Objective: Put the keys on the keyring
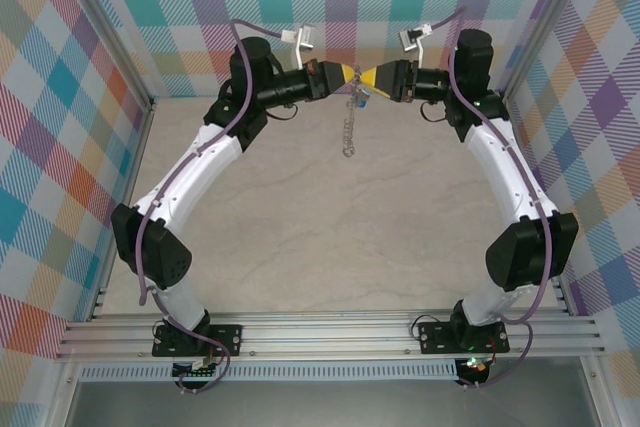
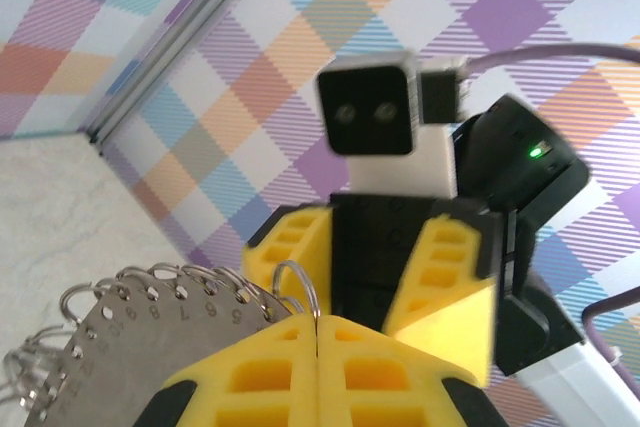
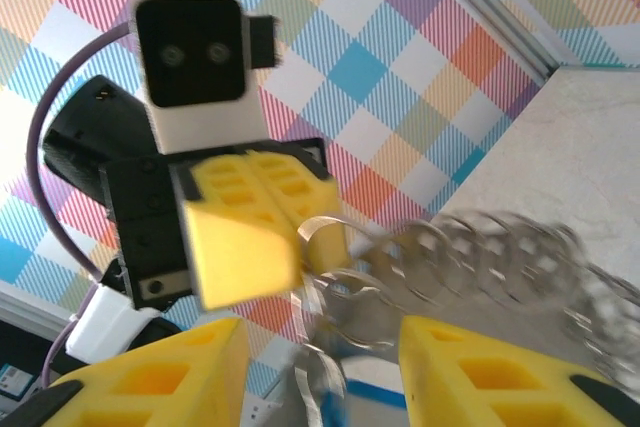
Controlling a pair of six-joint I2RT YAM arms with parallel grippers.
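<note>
— Pinching the keyring point(image 2: 295, 287) by its wire, the left claw point(image 2: 318, 327) is clamped tight. The right claw point(image 3: 315, 372) faces it, jaws apart, gripping nothing.

— And the key point(image 1: 365, 99)?

— Its blue head hangs just beneath both claws, high above the middle of the surface's point(image 1: 300, 227) far edge. I can't tell if it's threaded.

— Risk?

— With one grip only, the hoop may swivel and the key may drop.

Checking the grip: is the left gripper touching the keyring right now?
Touching. The left wrist view shows the left gripper shut, with a wire loop of the keyring pinched between its fingertips.
</note>
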